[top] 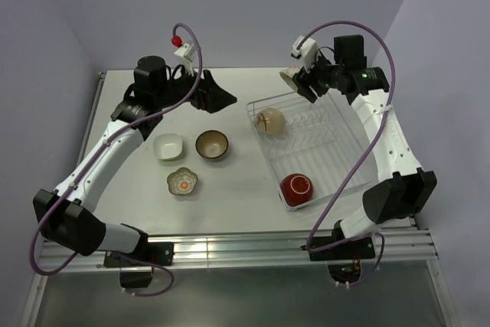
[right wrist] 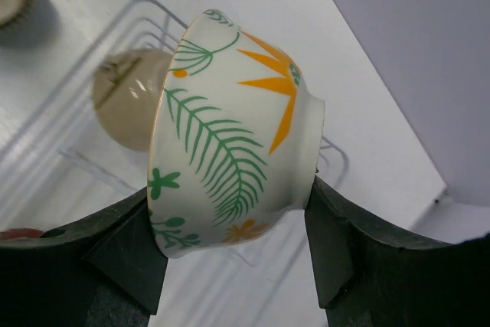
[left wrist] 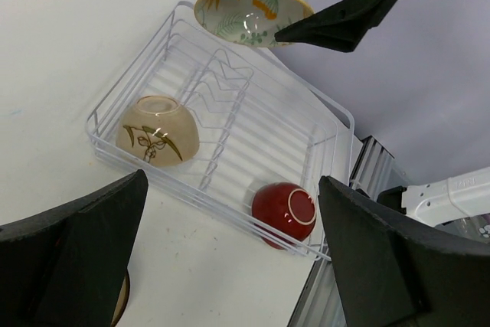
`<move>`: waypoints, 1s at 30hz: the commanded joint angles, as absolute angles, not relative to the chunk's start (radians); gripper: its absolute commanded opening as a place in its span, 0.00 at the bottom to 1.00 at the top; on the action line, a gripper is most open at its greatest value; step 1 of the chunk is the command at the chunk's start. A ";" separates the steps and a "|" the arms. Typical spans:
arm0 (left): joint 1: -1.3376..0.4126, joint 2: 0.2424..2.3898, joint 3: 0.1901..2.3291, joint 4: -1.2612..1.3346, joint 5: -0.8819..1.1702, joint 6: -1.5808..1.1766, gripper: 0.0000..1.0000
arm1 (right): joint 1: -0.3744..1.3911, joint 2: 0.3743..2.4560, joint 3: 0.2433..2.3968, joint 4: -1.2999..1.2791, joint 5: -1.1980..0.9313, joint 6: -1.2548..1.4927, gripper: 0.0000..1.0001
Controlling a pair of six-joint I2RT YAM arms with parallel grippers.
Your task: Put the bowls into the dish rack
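My right gripper point(top: 297, 82) is shut on the cream bowl with orange flowers point(right wrist: 230, 143), which hangs on its side above the far end of the white dish rack point(top: 321, 151). In the rack, a beige bowl point(top: 269, 121) lies upturned at the far left and a red bowl point(top: 296, 188) at the near end. My left gripper point(top: 211, 96) is open and empty over the table left of the rack. The white squarish bowl point(top: 168, 146), dark brown bowl point(top: 212, 145) and flower-shaped bowl point(top: 183, 181) sit on the table.
The left wrist view looks across the rack point(left wrist: 253, 143) to the held cream bowl point(left wrist: 253, 1), with the red bowl point(left wrist: 285, 210) against the rack's near wire. Grey walls close in behind and to both sides. The table's metal rail runs along the front.
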State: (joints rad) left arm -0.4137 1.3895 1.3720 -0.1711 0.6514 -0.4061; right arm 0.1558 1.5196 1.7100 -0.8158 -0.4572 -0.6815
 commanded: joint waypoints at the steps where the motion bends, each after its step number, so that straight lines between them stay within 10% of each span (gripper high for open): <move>1: -0.400 1.322 1.348 -0.169 0.617 -0.396 0.99 | 0.138 1.540 1.688 -0.732 -0.333 -0.926 0.00; 30: -0.288 1.269 1.272 -0.218 0.558 -0.325 1.00 | 0.216 1.678 1.374 -0.408 -0.029 -1.428 0.00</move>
